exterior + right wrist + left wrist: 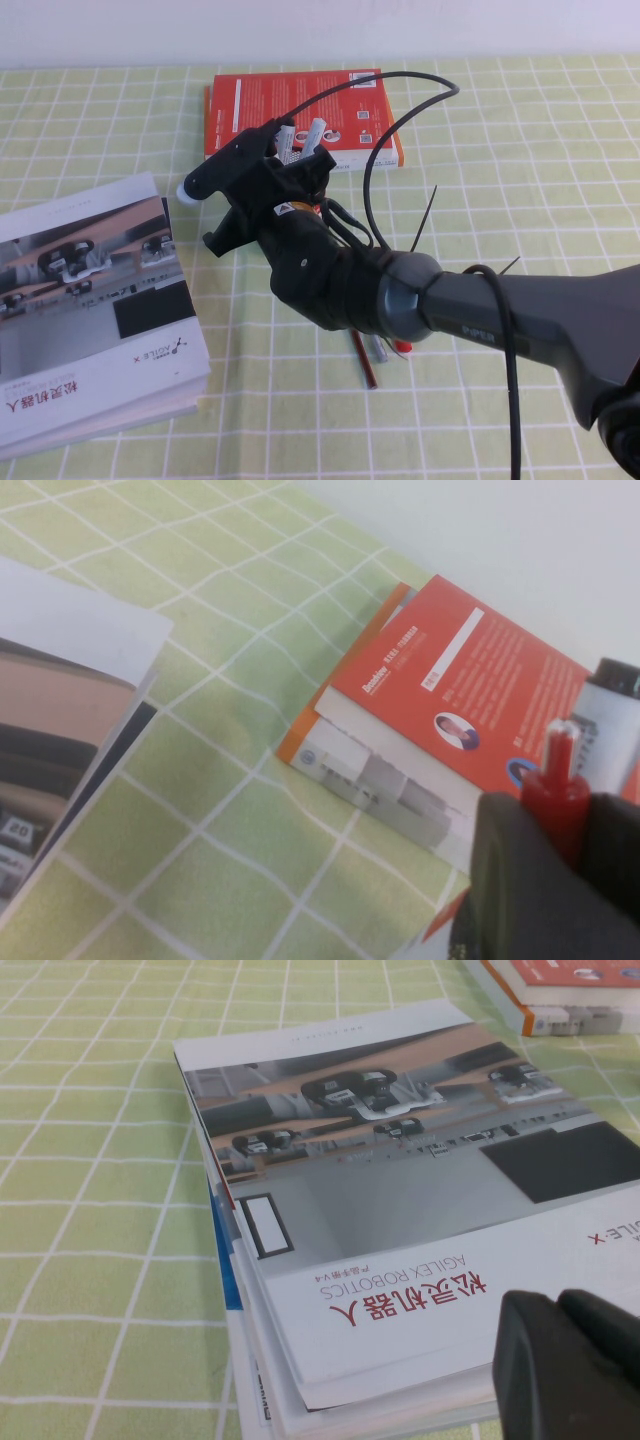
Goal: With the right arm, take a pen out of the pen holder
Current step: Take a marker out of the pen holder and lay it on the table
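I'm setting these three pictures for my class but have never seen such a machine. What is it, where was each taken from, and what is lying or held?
It is a robot with two arms, each ending in a two-fingered hand. One picture looks down from a raised camera; the other two come from cameras on the wrists. On the green checked cloth lie an orange book, a stack of booklets and loose pens. The right hand, over the middle of the cloth, grips a red pen beside white pens. The left hand, shut, is short of the booklets.
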Controlling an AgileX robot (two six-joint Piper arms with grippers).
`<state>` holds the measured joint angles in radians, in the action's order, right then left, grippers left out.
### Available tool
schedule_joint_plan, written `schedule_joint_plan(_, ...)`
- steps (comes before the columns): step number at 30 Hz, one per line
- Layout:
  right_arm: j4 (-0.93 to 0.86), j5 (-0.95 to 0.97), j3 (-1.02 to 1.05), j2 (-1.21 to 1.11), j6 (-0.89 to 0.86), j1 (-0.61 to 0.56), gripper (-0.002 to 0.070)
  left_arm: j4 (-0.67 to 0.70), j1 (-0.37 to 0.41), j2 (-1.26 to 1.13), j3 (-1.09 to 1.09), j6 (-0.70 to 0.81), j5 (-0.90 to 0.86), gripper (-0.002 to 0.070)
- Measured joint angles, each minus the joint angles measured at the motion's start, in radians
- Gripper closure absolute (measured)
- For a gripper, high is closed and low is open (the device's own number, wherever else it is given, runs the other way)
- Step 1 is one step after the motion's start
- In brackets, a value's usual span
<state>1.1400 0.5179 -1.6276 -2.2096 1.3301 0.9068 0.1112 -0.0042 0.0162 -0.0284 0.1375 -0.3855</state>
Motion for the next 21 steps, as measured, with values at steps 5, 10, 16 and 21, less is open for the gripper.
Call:
schedule_joint_plan(5, 0.0, 0.0, -0.001, 0.0, 0.0, 0.0, 0.0605, 0.0, 0.0, 0.0, 0.0, 0.0, 0.0, 0.068)
schedule_joint_plan(10, 0.006, 0.0, -0.001, 0.002, 0.007, 0.0, 0.0605, 0.0, 0.0, 0.0, 0.0, 0.0, 0.0, 0.068)
schedule_joint_plan(16, 0.049, -0.007, -0.001, 0.044, 0.043, 0.002, 0.0607, 0.0, 0.0, 0.0, 0.0, 0.0, 0.0, 0.068)
schedule_joint_plan(21, 0.088, -0.014, -0.001, 0.093, 0.079, 0.004, 0.0608, 0.0, 0.0, 0.0, 0.0, 0.0, 0.0, 0.068)
